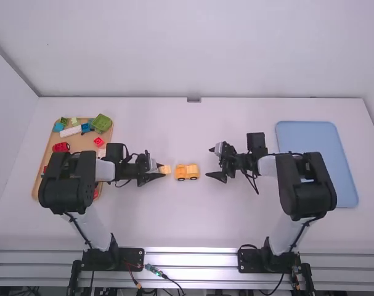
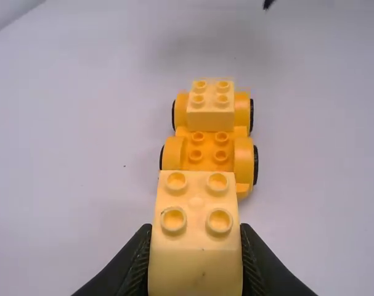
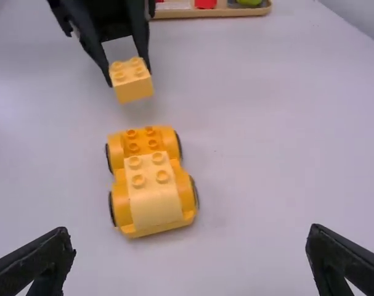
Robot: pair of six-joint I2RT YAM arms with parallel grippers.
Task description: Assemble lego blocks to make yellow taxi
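Yellow block (image 2: 196, 240) pinched firmly between its fingers, the left gripper (image 1: 162, 169) hangs just off the left end of an orange wheeled base (image 1: 182, 177) on a white table (image 1: 193, 228). Held clear of the base, studs up, the block sits slightly above it, as the right wrist view shows. The base lies to the right of the left gripper, nearly straight ahead of its fingertips, with its long axis running left to right between the two arms.

Four bare studs (image 2: 209, 155) mark the end closest to the left gripper, the nearer of the two. A pale yellow piece (image 3: 153, 191) is mounted on the opposite end, toward the right arm. The likely next step is a short shift rightward along that axis, then a drop onto the open studs; too far across, and the block could catch the mounted piece, while a skewed press might roll the base.

Beyond the base, fingers spread and nothing between them, the right gripper (image 1: 209, 163) faces back toward the toy. Farther off, a blue mat (image 1: 310, 132) lies at the table's right side. The taxi appears partly built.
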